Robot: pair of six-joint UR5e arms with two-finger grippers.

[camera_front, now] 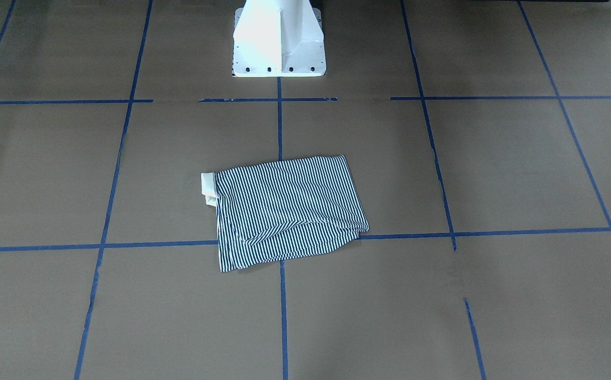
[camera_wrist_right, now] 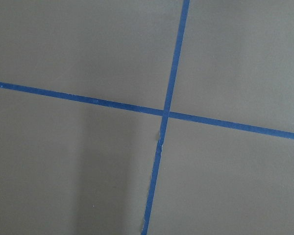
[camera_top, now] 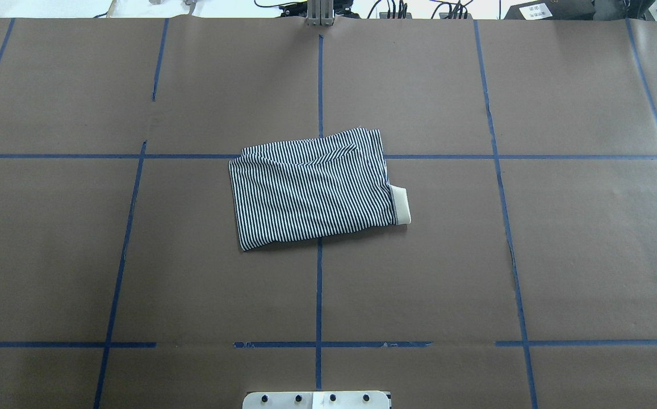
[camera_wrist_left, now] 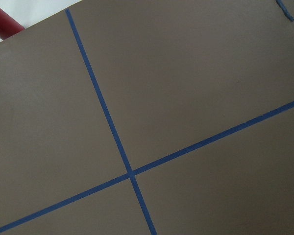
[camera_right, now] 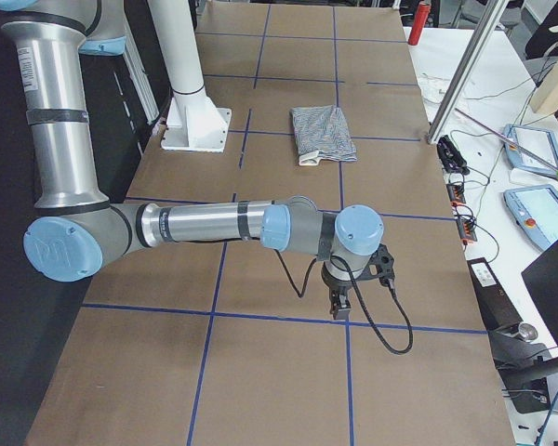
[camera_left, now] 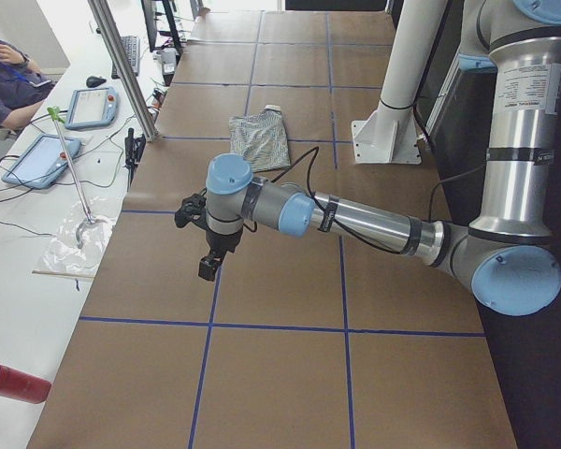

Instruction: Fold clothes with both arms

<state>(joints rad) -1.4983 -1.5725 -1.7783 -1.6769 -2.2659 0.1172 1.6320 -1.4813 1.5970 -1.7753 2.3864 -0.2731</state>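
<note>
My brown paper-covered table [camera_top: 561, 255], gridded with blue tape, fills the overhead view. My silver-grey left arm [camera_left: 355, 220] and right arm [camera_right: 205, 225] hang over bare paper, well apart from the garment. The navy-and-white striped polo shirt [camera_top: 311, 190] lies at the table's centre in a compact rectangle, its cream collar [camera_top: 401, 204] peeking out at 3 o'clock. Folding looks essentially finished. My left pincer [camera_left: 208, 267] and right pincer [camera_right: 339, 305] seem to carry nothing; released or clenched, I cannot tell.

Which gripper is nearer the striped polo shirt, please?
Neither clearly: left gripper hangs toward the table's left end, right gripper toward its right end, polo shirt midway between.
</note>
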